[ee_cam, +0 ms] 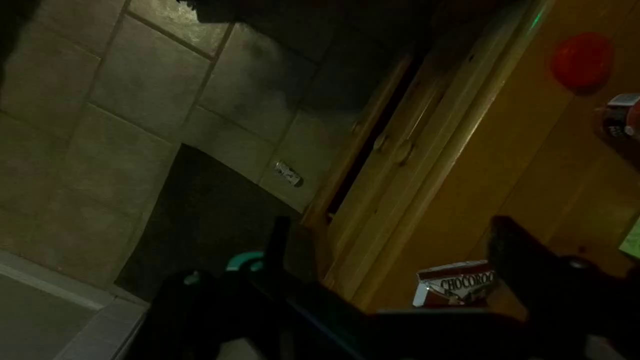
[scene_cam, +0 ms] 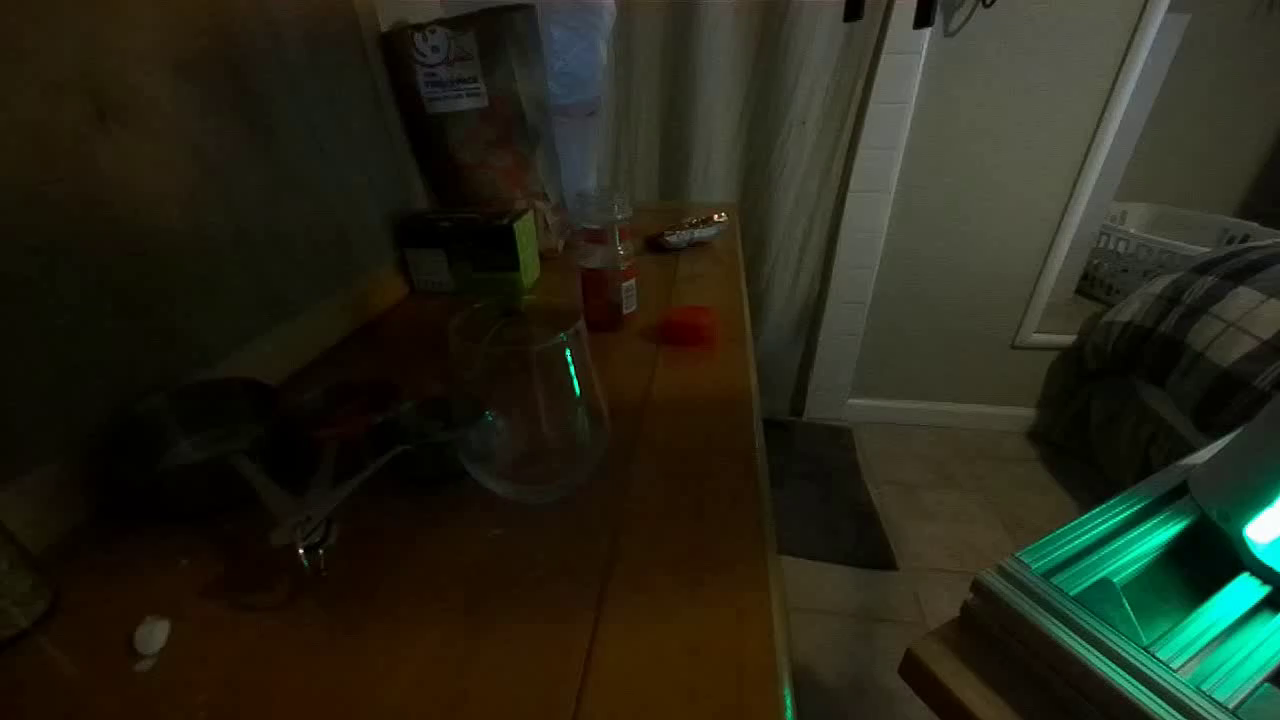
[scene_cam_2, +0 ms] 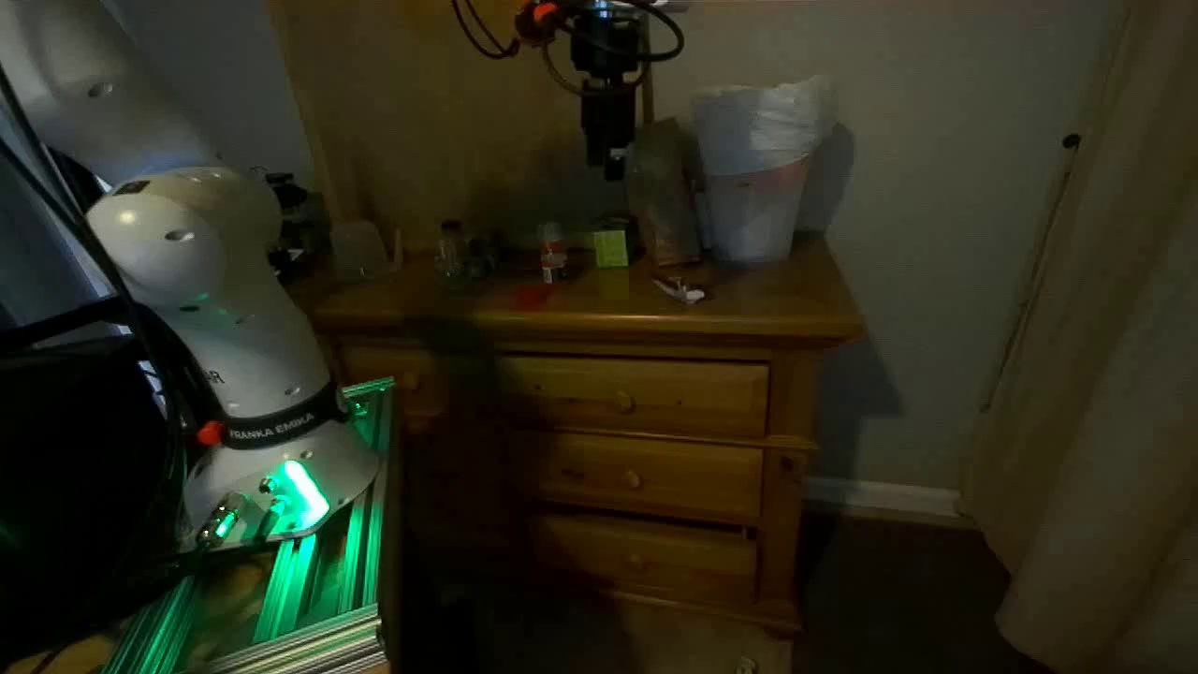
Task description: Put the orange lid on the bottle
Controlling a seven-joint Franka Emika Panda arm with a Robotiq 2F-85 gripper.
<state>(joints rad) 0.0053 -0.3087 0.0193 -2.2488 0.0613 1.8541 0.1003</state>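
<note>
The orange lid (scene_cam: pixel 688 326) lies on the wooden dresser top, beside the slim bottle (scene_cam: pixel 607 285) and nearer the front edge. The lid (scene_cam_2: pixel 532 297) and the bottle (scene_cam_2: pixel 552 255) show in both exterior views. The bottle stands upright with its top uncovered. In the wrist view the lid (ee_cam: pixel 582 60) is at the upper right, and the bottle (ee_cam: pixel 622 117) is cut off by the right edge. My gripper (scene_cam_2: pixel 606 173) hangs high above the dresser, well above both. In the wrist view its fingers (ee_cam: pixel 390 222) are wide apart with nothing held between them.
A big clear glass vessel (scene_cam: pixel 530 420) stands near the bottle. A green-black box (scene_cam_2: pixel 612 248), a paper bag (scene_cam_2: pixel 663 201), a white bin (scene_cam_2: pixel 756 211) and a foil wrapper (ee_cam: pixel 454 284) are on the dresser. Dark tools (scene_cam: pixel 310 470) lie by the wall.
</note>
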